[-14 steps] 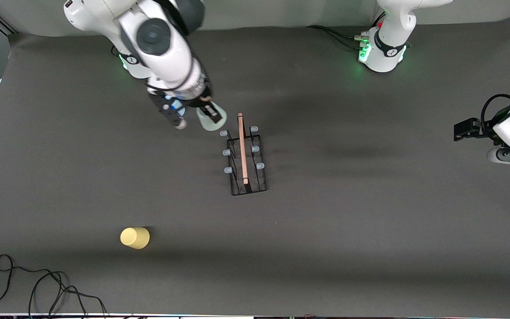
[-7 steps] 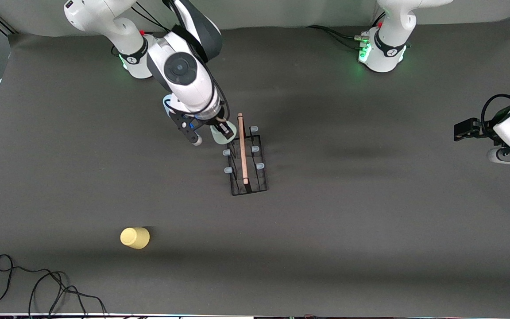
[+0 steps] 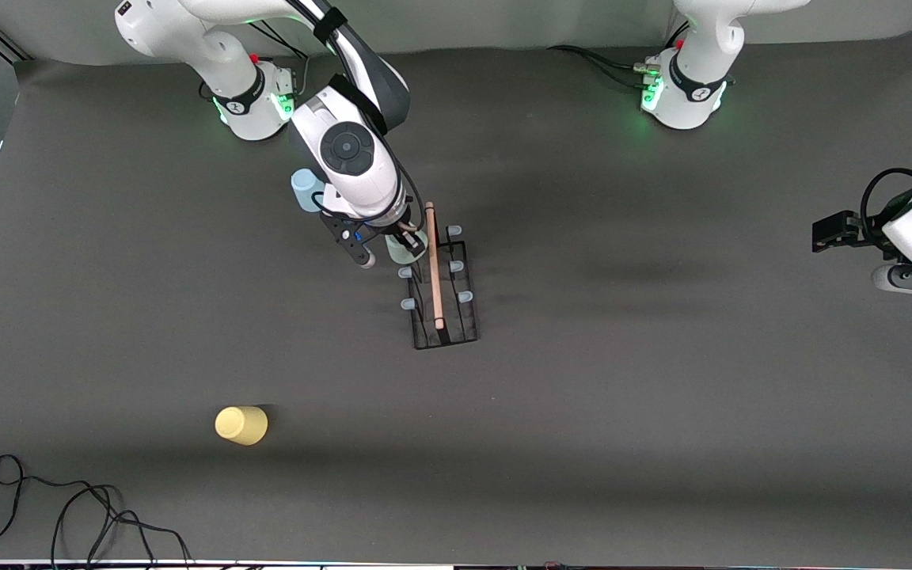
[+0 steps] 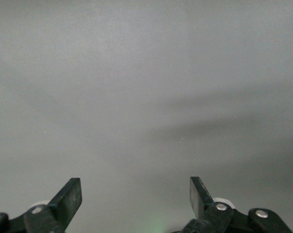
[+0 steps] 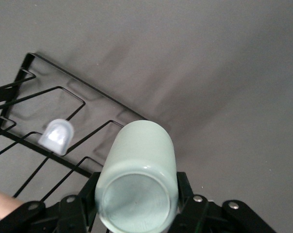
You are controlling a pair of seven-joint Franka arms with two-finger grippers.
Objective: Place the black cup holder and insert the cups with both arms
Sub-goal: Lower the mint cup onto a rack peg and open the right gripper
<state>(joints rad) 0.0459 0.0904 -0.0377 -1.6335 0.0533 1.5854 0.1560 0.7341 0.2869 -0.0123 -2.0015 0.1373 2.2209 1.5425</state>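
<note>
The black cup holder (image 3: 442, 294) stands mid-table with its wooden rod handle (image 3: 433, 265) on top. My right gripper (image 3: 387, 247) is shut on the pale mint green cup (image 3: 400, 248) and holds it over the holder's pegs at the end farther from the front camera. In the right wrist view the mint cup (image 5: 137, 182) sits between the fingers, above the holder's wire base (image 5: 64, 92), beside a pale-tipped peg (image 5: 56, 136). The light blue cup (image 3: 305, 190) stands beside the right arm. The yellow cup (image 3: 241, 425) stands nearer the camera. My left gripper (image 3: 830, 232) waits, open and empty (image 4: 136, 199).
A black cable (image 3: 68, 507) lies coiled at the table's near edge toward the right arm's end. The arms' bases (image 3: 254, 99) stand along the table's edge farthest from the camera. The left wrist view shows only bare grey table.
My right arm has carried the mint cup toward the holder, from beside it to over its pegs. The light blue cup has come into view. The left arm has not moved.
</note>
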